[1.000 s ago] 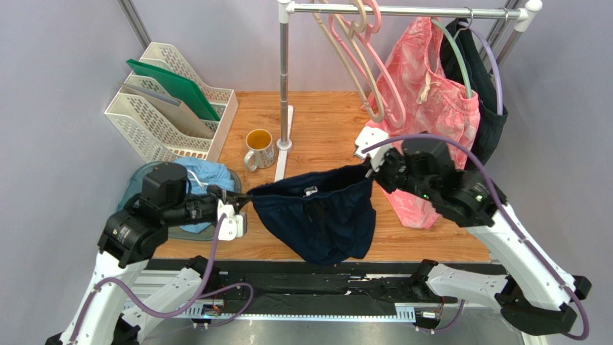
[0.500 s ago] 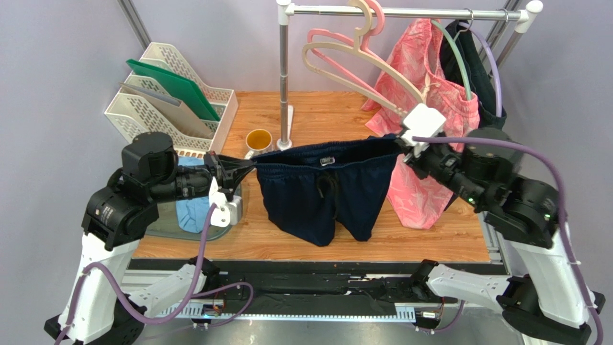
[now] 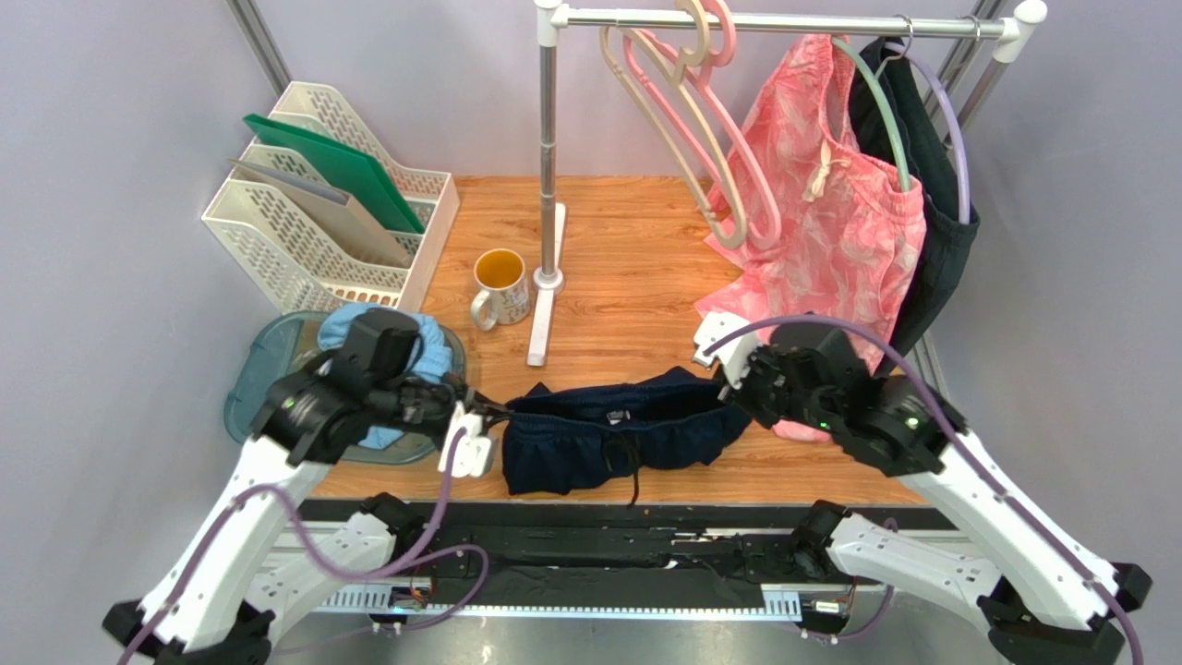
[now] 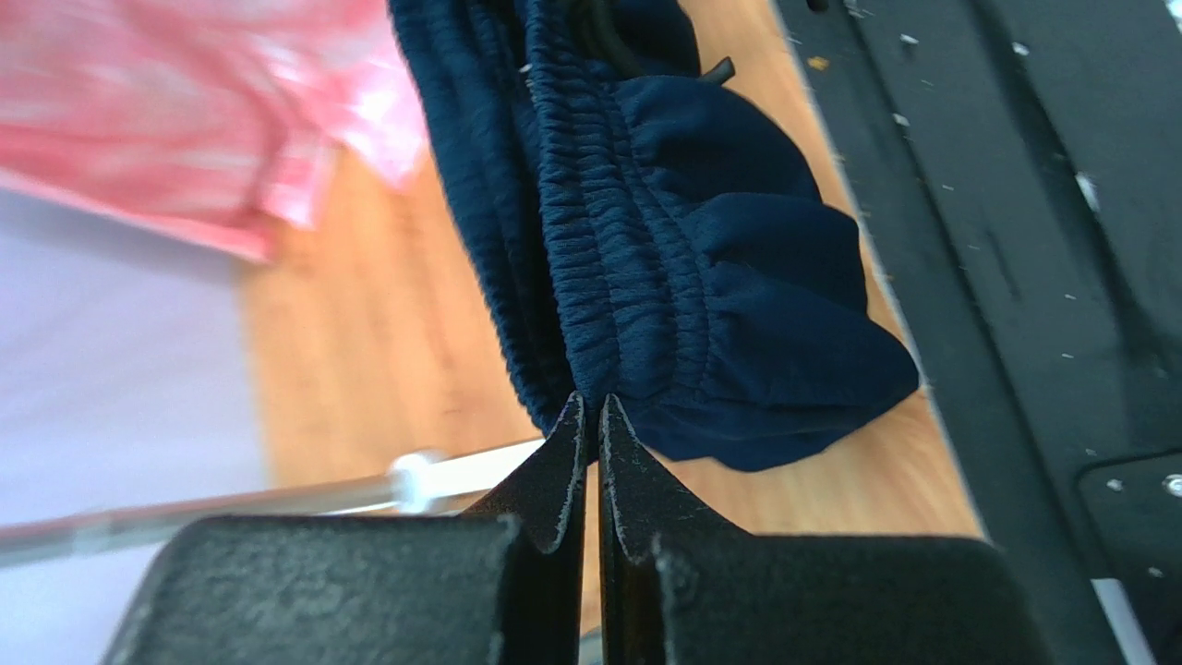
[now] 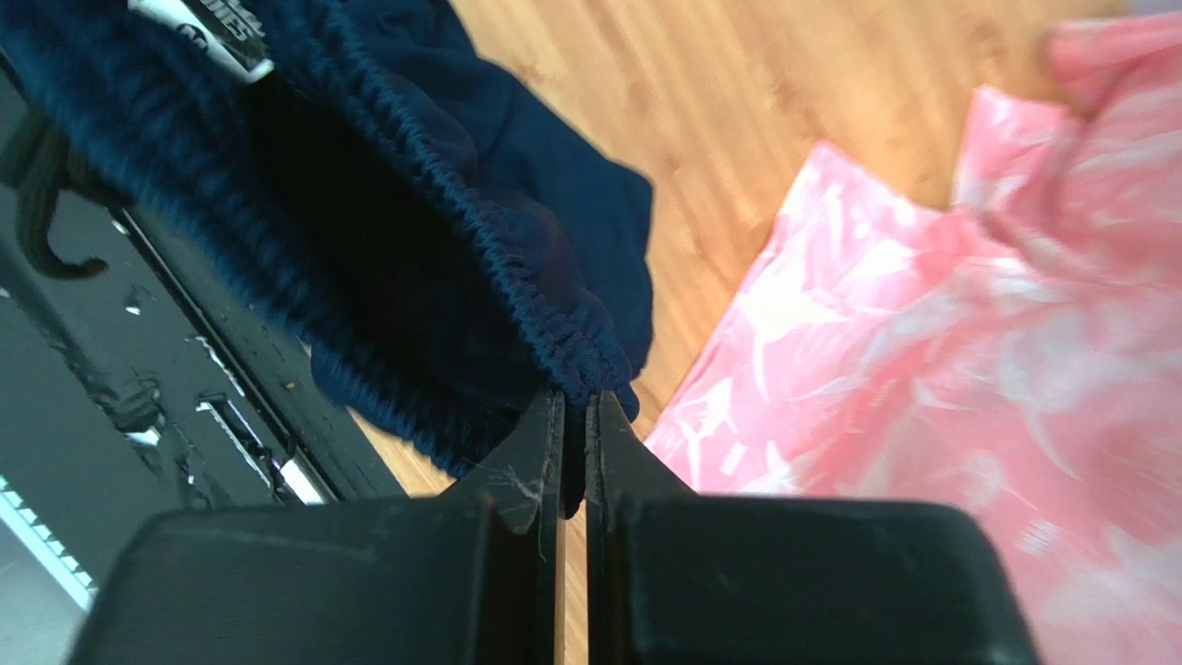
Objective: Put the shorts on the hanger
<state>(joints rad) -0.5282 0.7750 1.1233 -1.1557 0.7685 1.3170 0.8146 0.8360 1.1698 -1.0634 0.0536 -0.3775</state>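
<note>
Left gripper (image 4: 590,416), right gripper (image 5: 573,409): jaws pinched; both raised

The shorts (image 3: 618,437) were soft matt navy cloth, the waistband finely ribbed and gathered; hanger (image 3: 760,229) was thin smooth pink plastic; bench (image 3: 624,263) showed wood grain under a satin finish; fingers (image 4: 555,485) looked matt black, edges scuffed pale; rail (image 3: 777,21) was shiny metal tube; mug (image 3: 500,284) appeared glazed and glossy; file rack (image 3: 298,236) was perforated white plastic.
</note>
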